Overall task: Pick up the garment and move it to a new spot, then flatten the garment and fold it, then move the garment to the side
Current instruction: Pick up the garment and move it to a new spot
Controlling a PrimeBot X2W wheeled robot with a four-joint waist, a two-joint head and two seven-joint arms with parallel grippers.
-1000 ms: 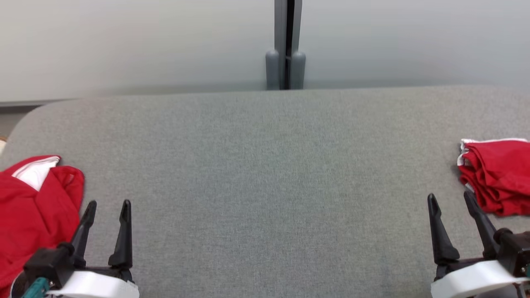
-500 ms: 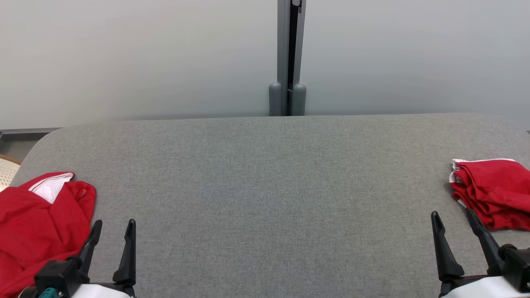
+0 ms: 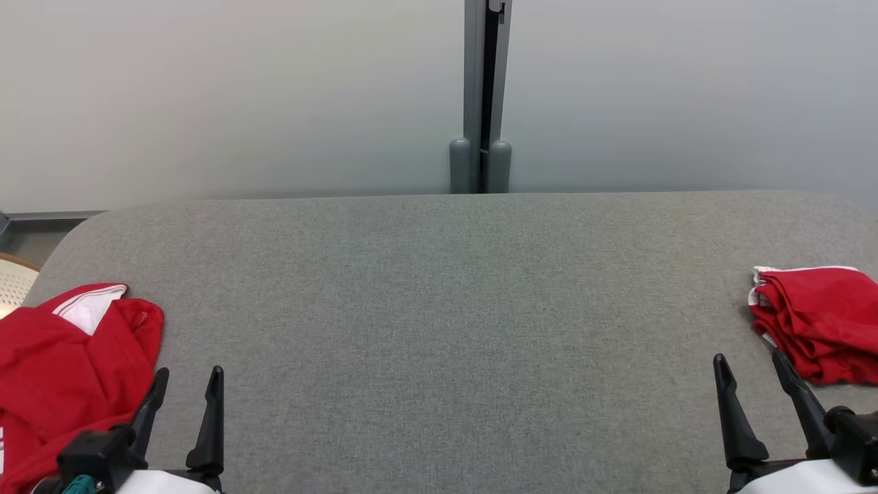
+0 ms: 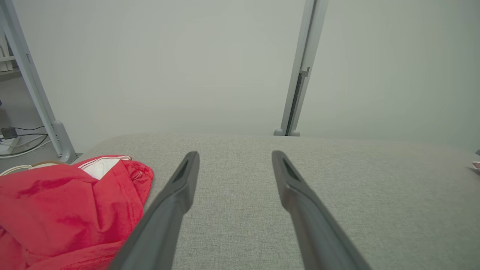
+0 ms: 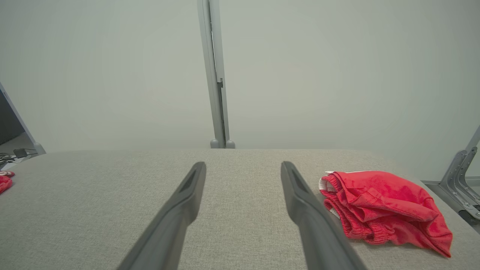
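A crumpled red garment (image 3: 62,363) with white trim lies at the table's left edge; it also shows in the left wrist view as a red heap (image 4: 67,210). My left gripper (image 3: 190,372) stands open just right of it, empty, fingers apart (image 4: 235,153). A second red garment (image 3: 816,319), folded into a compact bundle with a white waistband, rests at the right edge, also seen as a bundle (image 5: 382,206) in the right wrist view. My right gripper (image 3: 748,356) is open and empty just left of that bundle, with its fingers spread (image 5: 243,164).
The grey padded table (image 3: 453,309) spans the view, with rounded far corners. Behind it stand pale partition panels joined by a grey post (image 3: 481,96). A pale basket edge (image 3: 12,281) shows past the left corner. A metal frame (image 5: 459,176) stands off the right side.
The whole head picture has shifted down, so the camera tilted up; more wall shows. Both garments lie as before and both grippers remain open and low.
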